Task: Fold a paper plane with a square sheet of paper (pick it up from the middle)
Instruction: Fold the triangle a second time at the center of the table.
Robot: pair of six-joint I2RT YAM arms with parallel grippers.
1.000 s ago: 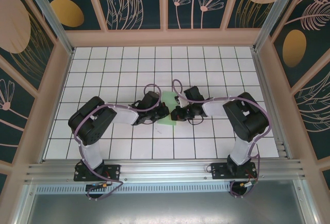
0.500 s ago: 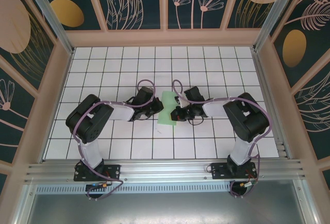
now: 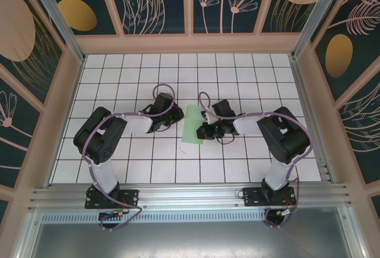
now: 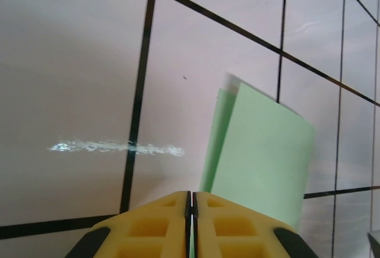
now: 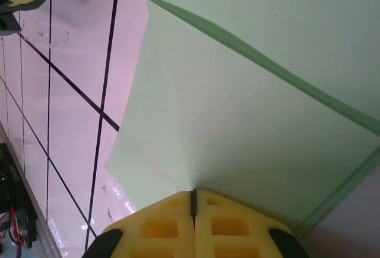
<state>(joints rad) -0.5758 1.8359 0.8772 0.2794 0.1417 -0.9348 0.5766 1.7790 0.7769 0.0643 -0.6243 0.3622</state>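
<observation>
Mint paper (image 3: 191, 124), folded, edge hidden in clamped right jaws, left jaws closed, empty.

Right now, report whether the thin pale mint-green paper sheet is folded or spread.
Folded: the pale green paper sheet shows two offset layers.

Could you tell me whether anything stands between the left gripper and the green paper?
Nothing visible does. Bare gridded table lies between the left gripper and the folded sheet of paper just to its right. The right gripper pinches the sheet's opposite edge, clear of that path.
</observation>
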